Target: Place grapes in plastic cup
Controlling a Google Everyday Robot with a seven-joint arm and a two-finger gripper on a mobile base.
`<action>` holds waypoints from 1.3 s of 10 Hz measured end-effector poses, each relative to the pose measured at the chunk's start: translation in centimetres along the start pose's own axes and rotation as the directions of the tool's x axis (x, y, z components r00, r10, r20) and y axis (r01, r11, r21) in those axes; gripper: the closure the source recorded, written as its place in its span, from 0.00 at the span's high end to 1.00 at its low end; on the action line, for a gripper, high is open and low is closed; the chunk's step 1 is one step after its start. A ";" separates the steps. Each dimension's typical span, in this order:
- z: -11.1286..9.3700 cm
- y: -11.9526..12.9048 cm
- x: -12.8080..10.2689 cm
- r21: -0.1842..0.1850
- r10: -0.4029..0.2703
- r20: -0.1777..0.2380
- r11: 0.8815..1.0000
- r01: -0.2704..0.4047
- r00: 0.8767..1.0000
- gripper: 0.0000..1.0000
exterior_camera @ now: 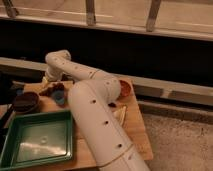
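My gripper (49, 83) is at the back left of the wooden table, at the end of the white arm that sweeps up from the lower right. Right under it lies a dark reddish clump, the grapes (55, 89); whether the gripper touches or holds them cannot be told. The light-blue plastic cup (60, 98) stands just in front of and slightly right of the grapes, close to the arm's side.
A dark brown bowl (25, 102) sits left of the cup. A green tray (38, 138) fills the front left of the table (131, 125). An orange bowl (124, 89) is at the back right. The arm covers the table's middle.
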 end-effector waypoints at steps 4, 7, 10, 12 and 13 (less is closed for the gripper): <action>0.3 -2.0 2.1 0.011 0.049 -0.014 0.999 -0.049 0.999 0.70; 1.3 -1.6 1.6 -0.016 0.061 -0.001 0.998 -0.061 0.998 0.70; 2.4 -0.5 1.4 -0.047 0.048 -0.004 0.998 -0.049 0.999 0.60; 3.0 0.0 1.7 -0.061 0.038 -0.012 0.997 -0.038 0.999 0.41; 3.3 0.2 1.9 -0.069 0.033 -0.017 0.997 -0.034 0.999 0.29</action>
